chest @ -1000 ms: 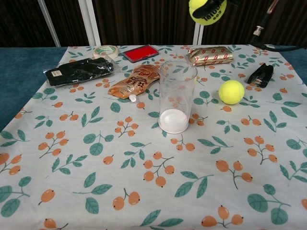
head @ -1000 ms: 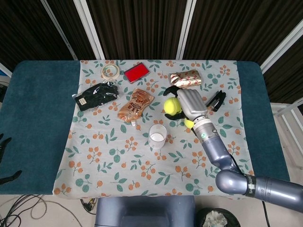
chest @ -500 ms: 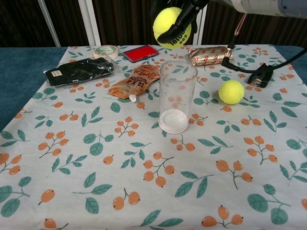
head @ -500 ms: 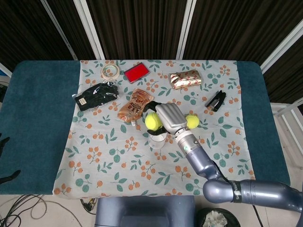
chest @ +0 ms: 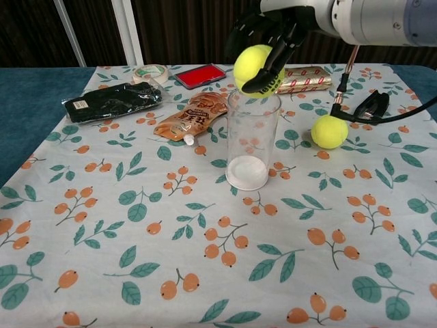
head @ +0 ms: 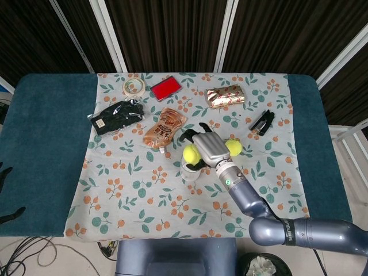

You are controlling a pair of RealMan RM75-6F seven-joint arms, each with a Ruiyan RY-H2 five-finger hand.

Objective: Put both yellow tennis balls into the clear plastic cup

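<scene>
One yellow tennis ball [chest: 258, 67] is gripped in the right hand [chest: 273, 31], whose dark fingers [chest: 247, 31] curl over the top and sides of the ball; it hangs directly above the mouth of the clear plastic cup [chest: 251, 139], its underside at or just over the rim, though whether ball and rim touch cannot be told. The cup stands upright on the floral cloth [chest: 205, 239] near the middle of the table [head: 49, 149], with a white patch at its base. In the head view the same held ball [head: 191, 153] shows at the left edge of the hand [head: 210, 148], over the cup [head: 188, 171], which is partly covered by the ball and fingers. The second tennis ball [chest: 329, 131] rests on the cloth to the right of the cup, apart from it; in the head view it [head: 233, 148] appears just beside the hand. Farther out lie a brown snack pouch [chest: 192, 116], a black packet [chest: 109, 101], a roll of tape [chest: 149, 71], a red flat case [chest: 200, 75], a gold-wrapped bar [chest: 300, 78] and a black clip-like object [chest: 369, 106]. At the far left edge of the head view dark fingertips [head: 4, 172] are visible, probably of the left hand; their state cannot be told.
</scene>
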